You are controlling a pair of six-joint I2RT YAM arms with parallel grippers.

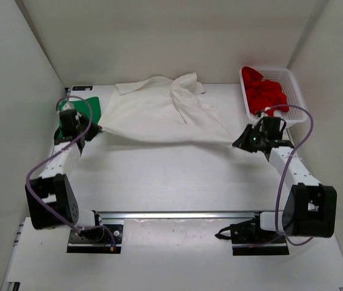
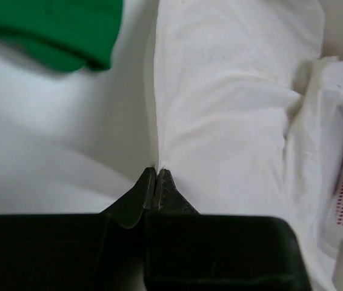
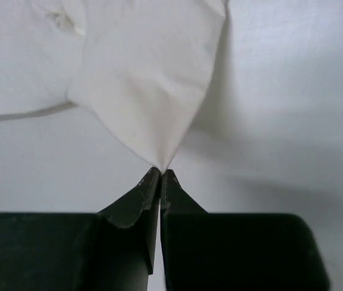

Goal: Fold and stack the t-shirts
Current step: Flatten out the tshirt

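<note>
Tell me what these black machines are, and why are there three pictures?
They are two robot arms bolted to a white table. The big picture looks down from above. The other two come from small cameras on each wrist, showing its black fingers close up. The left gripper and the right gripper each pinch a corner of the white t-shirt, stretching its near edge between them. A green t-shirt lies at the far left, and a red t-shirt sits in a white basket on the right.
</note>
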